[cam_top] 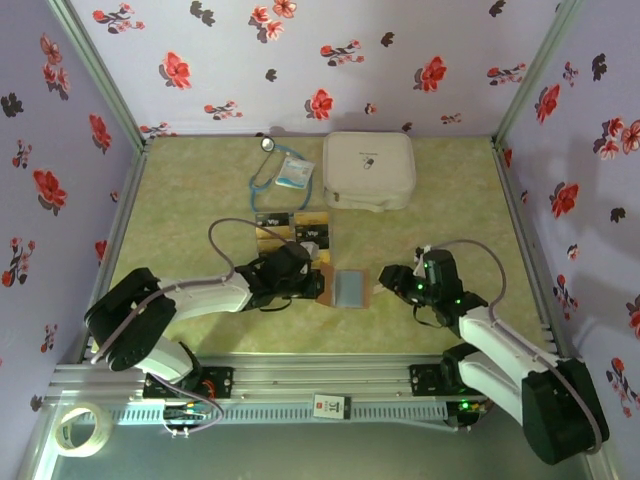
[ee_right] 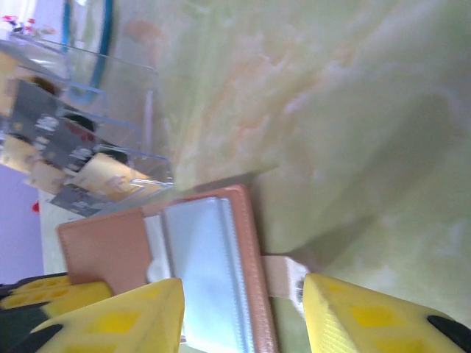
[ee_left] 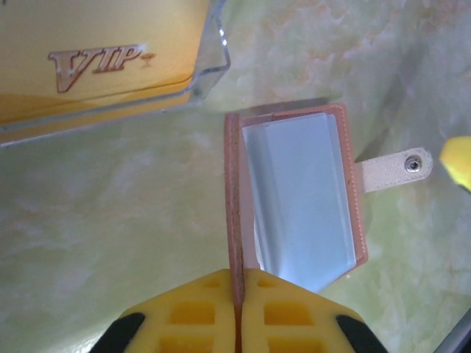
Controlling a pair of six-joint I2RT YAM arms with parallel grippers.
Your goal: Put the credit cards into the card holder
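A: While our left gripper [ee_left: 237,305] sits clamped on the raised cover of the card holder [ee_left: 298,198], which step do we call this?

B: We call it opening and steadying. The holder lies open on the table [cam_top: 200,180] between the two arms, clear pockets up, and we see no card in it.

A: And the right gripper [ee_right: 243,312]?

B: Its jaws stand apart, one on each side of the snap tab [ee_right: 283,276]. Whether a finger touches the tab we cannot tell, as that close view is blurred.

A: What does the next move need?

B: We judge that one arm must pin the holder while the other fetches one of the credit cards [cam_top: 292,230]. They stand in a clear tray [ee_left: 210,70] just behind the holder, black and gold mixed. A card is thin and slick, so we need an edge grip and a shallow angle into the pocket mouth.

A: The surface?

B: Pale green, marbled and smooth, so the holder may slide if we let go. Lilac walls [cam_top: 300,60] with red flowers close three sides. A white case [cam_top: 368,170] and a stethoscope [cam_top: 267,143] sit near the back.
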